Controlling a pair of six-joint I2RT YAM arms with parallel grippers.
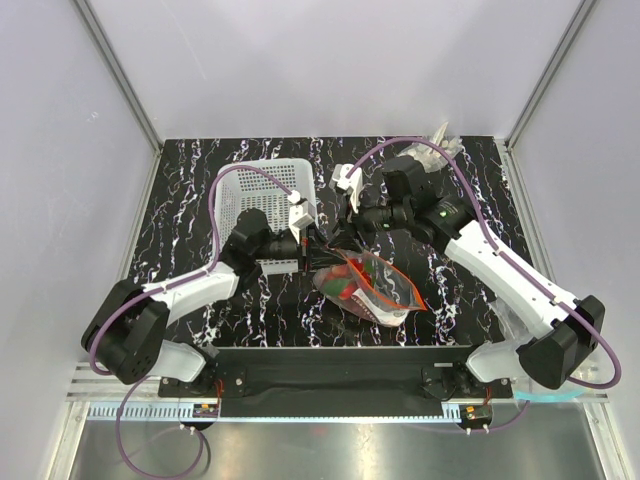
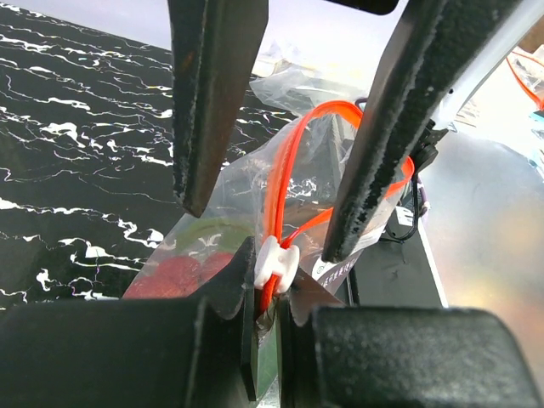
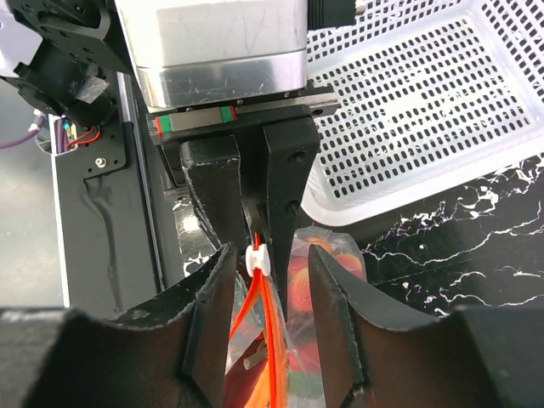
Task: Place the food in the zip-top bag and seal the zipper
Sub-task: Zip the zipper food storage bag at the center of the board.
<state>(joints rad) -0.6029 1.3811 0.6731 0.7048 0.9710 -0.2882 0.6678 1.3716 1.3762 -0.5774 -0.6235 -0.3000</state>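
From above, the white slider on the zipper is too small to make out beside the left claw. Through the zip-top bag the food shows as red and green pieces. The lattice basket is cut off by the right wrist picture's edge.

The left arm and the right arm extended from the near edge toward the table centre, with their wrists facing each other. The left gripper was clamped on the zipper. The right gripper had its fingers spread, one on either side of that strip.
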